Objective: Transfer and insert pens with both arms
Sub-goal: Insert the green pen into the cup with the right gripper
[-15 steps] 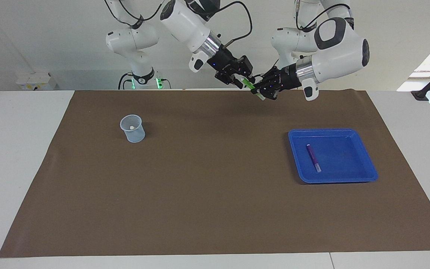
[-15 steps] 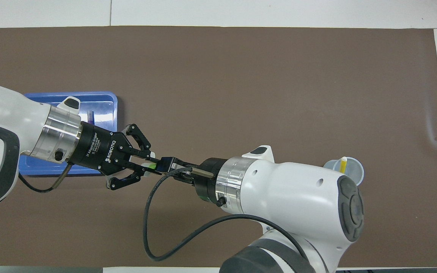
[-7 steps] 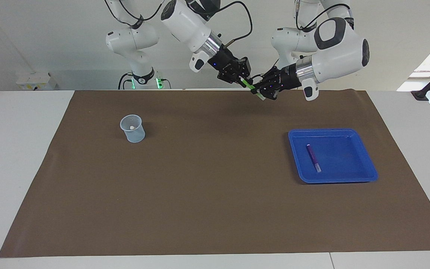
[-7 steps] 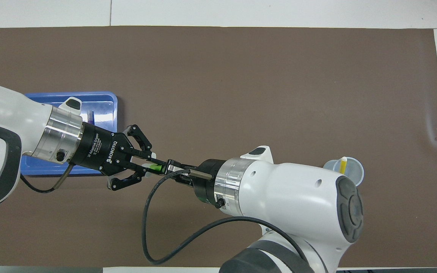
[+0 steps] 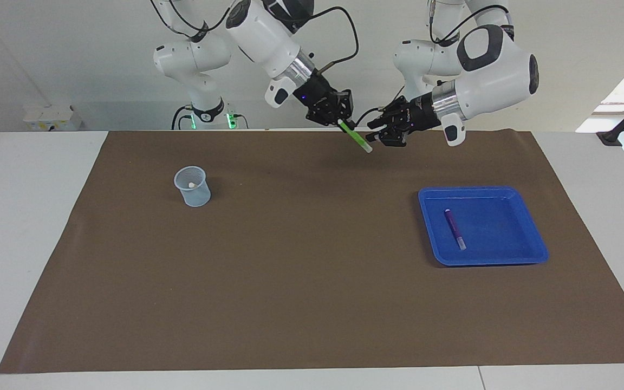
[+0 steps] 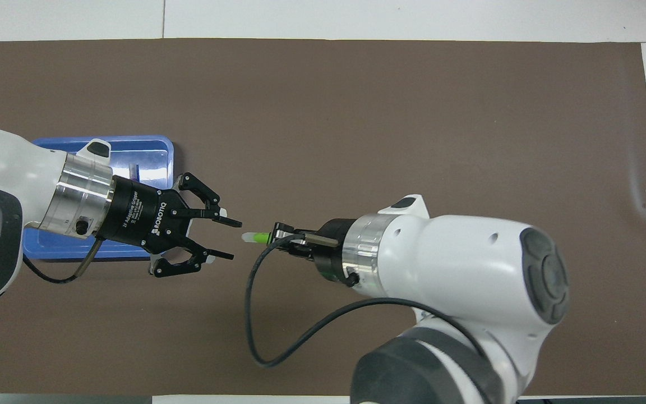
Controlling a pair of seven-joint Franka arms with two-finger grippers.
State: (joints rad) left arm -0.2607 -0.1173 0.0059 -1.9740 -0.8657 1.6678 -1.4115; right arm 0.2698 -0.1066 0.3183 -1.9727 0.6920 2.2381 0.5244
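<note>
My right gripper [image 5: 343, 120] is shut on the green pen [image 5: 356, 137] and holds it in the air over the brown mat's edge nearest the robots, pale end pointing down. In the overhead view the right gripper [image 6: 279, 235] holds the green pen [image 6: 257, 237] by one end. My left gripper [image 5: 380, 133] is open and empty, a short gap from the pen's pale tip; it also shows in the overhead view [image 6: 236, 240]. The purple pen [image 5: 454, 228] lies in the blue tray [image 5: 528, 238]. A pale pen end shows inside the clear cup [image 5: 193, 187].
The brown mat [image 5: 312, 281] covers most of the table. The tray [image 6: 157, 147] lies toward the left arm's end, partly under the left arm in the overhead view. The cup stands toward the right arm's end. A small white arm [image 5: 198, 65] with a green-lit base stands at the table's edge.
The left gripper has opened and let go of the green pen. The right gripper, shut on the pen, has pulled it away toward the right arm's end.
</note>
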